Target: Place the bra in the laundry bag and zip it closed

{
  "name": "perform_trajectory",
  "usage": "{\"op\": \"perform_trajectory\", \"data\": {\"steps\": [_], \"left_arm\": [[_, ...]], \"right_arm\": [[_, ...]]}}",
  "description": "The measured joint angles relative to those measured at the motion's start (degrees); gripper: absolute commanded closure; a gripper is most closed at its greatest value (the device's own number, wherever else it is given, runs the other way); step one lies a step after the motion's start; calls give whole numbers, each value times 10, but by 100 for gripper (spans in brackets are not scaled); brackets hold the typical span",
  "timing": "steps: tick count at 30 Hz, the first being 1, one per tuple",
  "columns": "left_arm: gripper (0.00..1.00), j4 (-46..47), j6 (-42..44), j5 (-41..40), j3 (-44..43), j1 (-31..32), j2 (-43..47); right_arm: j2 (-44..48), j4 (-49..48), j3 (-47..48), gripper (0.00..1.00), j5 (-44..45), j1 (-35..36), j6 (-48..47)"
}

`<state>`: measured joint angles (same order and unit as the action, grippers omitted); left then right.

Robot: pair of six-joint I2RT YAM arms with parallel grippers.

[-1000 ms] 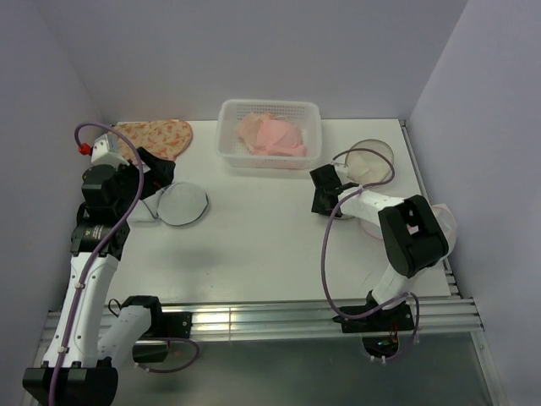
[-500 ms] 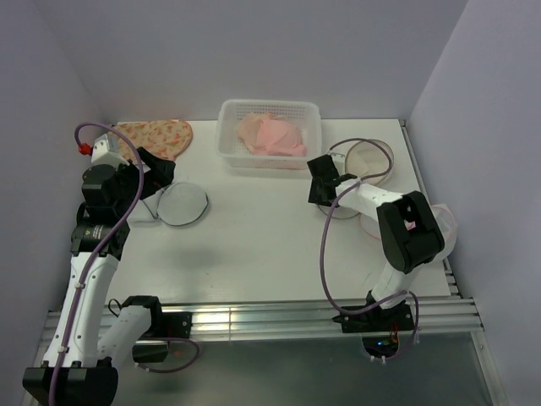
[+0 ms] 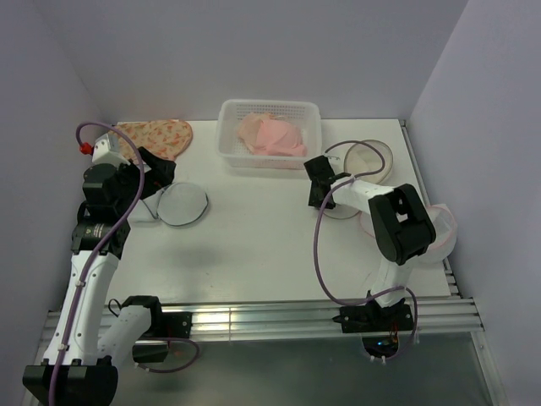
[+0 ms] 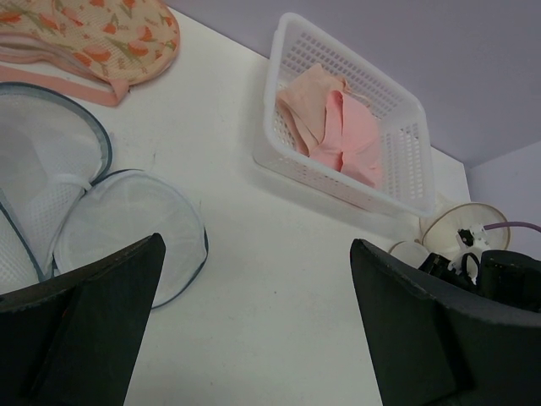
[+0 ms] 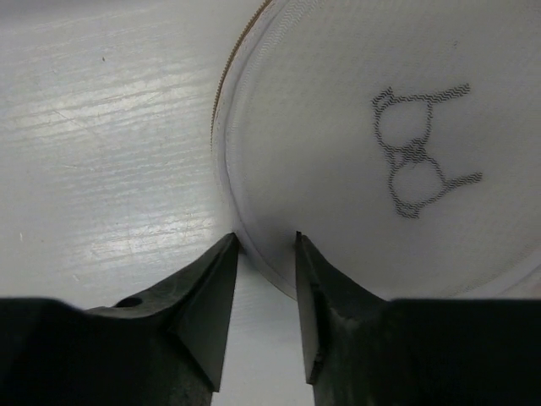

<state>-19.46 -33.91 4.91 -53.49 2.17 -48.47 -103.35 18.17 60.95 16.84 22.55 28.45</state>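
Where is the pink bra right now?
In the top view, the pink bra lies in the white basket at the back middle, flowery cloth to its left, laundry bag to its right.

The right tool (image 3: 318,176) has slid toward the bench's far edge — the laundry bag (image 3: 368,159) has stayed where it was.

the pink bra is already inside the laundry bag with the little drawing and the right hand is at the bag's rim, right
Not quite. The bra is not in the laundry bag; it lies in the white basket, as the top external view shows. The right hand is at the bag's rim, as you say.
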Motion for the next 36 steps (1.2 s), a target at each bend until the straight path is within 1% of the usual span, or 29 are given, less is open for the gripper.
{"op": "perform_trajectory", "data": {"steps": [1,3,4,6,10,13,18,21,25,28,32,36], "left_arm": [[1,0,0,0,0,0,0],[1,0,0,0,0,0,-2],[1,0,0,0,0,0,-2],[1,0,0,0,0,0,-2],[1,0,0,0,0,0,-2],[1,0,0,0,0,0,-2],[1,0,0,0,0,0,-2],[1,0,0,0,0,0,-2],[1,0,0,0,0,0,-2],[1,0,0,0,0,0,-2],[1,0,0,0,0,0,-2],[1,0,0,0,0,0,-2]], "right_arm": [[0,0,0,71,0,0,0],[0,0,0,81,0,0,-1],[0,-1,0,92,-1,0,-2],[3,-6,-1,100,-3,0,-3],[18,-12,-18,100,-21,0,0],[46,-8,-44,100,-48,0,3],[108,5,-72,100,-93,6,16],[150,10,-75,100,-112,21,30],[204,13,-74,100,-132,67,54],[226,17,-72,100,-149,103,74],[228,22,-49,100,-174,153,103],[212,22,0,100,-194,200,128]]}}
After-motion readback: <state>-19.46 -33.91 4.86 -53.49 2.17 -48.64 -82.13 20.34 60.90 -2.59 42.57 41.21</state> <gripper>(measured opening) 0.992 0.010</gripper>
